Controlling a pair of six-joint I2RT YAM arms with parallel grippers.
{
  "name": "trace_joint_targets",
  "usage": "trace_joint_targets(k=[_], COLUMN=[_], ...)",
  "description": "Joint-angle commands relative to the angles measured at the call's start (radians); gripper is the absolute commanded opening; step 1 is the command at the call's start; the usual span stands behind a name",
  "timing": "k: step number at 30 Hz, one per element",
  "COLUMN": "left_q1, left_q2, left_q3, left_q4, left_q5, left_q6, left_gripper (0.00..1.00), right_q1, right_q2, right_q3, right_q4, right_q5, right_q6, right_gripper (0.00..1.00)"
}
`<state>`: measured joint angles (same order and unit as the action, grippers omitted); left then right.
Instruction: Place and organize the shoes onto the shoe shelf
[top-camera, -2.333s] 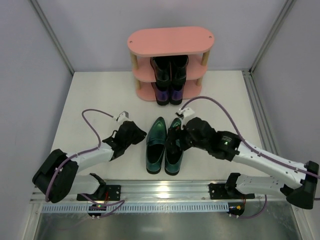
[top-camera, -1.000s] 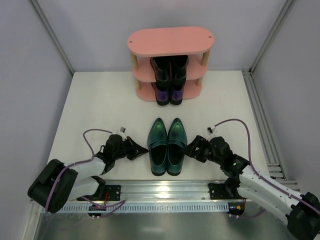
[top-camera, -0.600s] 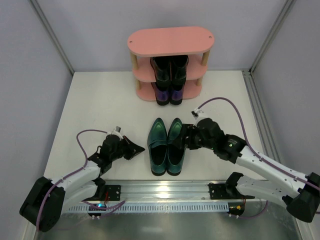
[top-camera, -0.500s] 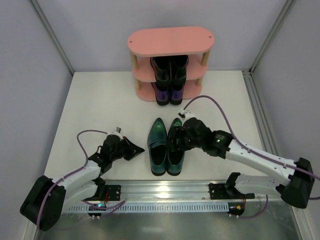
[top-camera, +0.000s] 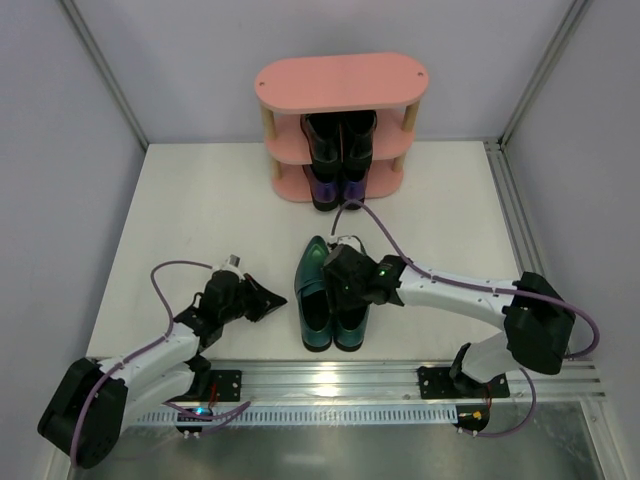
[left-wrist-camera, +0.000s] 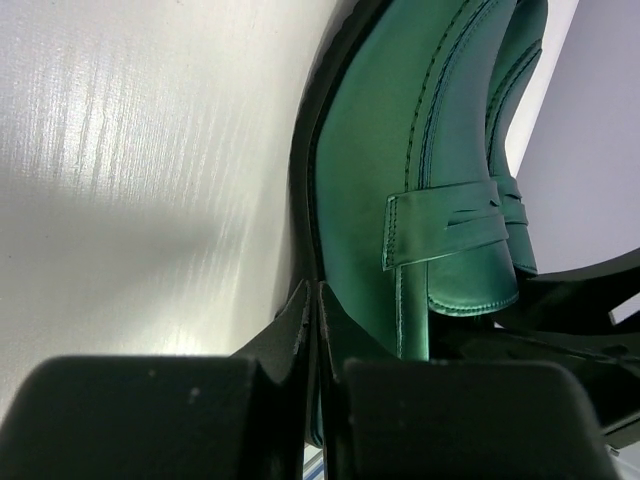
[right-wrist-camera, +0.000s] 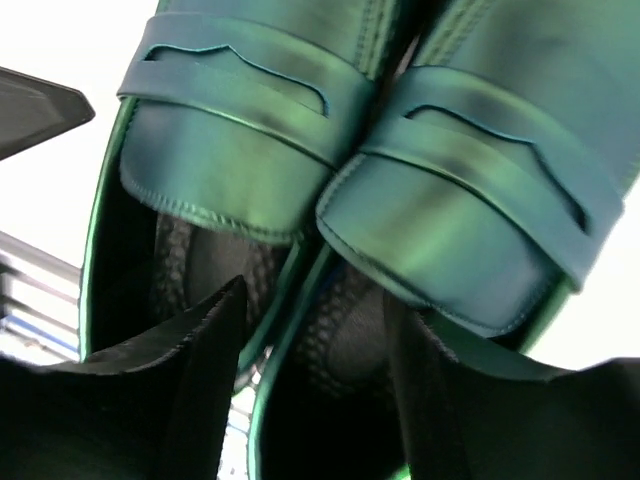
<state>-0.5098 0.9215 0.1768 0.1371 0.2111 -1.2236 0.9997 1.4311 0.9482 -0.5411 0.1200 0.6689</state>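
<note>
My right gripper (top-camera: 345, 275) has just swung in from the right side of the teal pair (top-camera: 314, 300) and now sits right over the two shoes, where a moment ago it was off beside them; its jaws have been narrowing on the way in, yet they stand partly apart and I cannot say they pinch anything. In the right wrist view one finger (right-wrist-camera: 195, 345) dips into the left shoe's opening and the other into the right shoe's, so the two inner walls, pressed side by side, lie between them. I judge this to be the set-up for lifting both shoes at once, the last pair to go. The teal pair itself has not shifted; it stands on the table (top-camera: 200, 200) close to the middle of its near edge, toes toward the shoe shelf (top-camera: 340, 80) at the far edge, where the black pair (top-camera: 340, 135) fills the middle tier and the purple pair (top-camera: 337, 190) the bottom one; the top board is bare. My right arm reaches in low from the right, wrist bent down over the heels; my left gripper (top-camera: 262, 297) lies fully closed and empty, tips just beside the left shoe's outer sole, steadying it if anything.
</note>
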Motion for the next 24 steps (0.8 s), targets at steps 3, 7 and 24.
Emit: trace_joint_targets(k=[3,7,24], left_q1=[0.005,0.005,0.010], left_q2=[0.004,-0.004,-0.073], left_q3=[0.015,0.012,0.036], left_q4=[0.006,0.001,-0.059], left_q5=[-0.003,-0.004,-0.013], left_q6=[0.006,0.006,0.024], left_gripper=[0.00,0.00,0.00], right_q1=[0.016,0.014,0.014], right_q2=[0.115,0.164,-0.144], right_q3=[0.063,0.089,0.751], right_q4=[0.015,-0.008,-0.376], right_q5=[0.020,0.024,0.315], right_q6=[-0.023,-0.038,-0.331], right_gripper=[0.43,0.09,0.04])
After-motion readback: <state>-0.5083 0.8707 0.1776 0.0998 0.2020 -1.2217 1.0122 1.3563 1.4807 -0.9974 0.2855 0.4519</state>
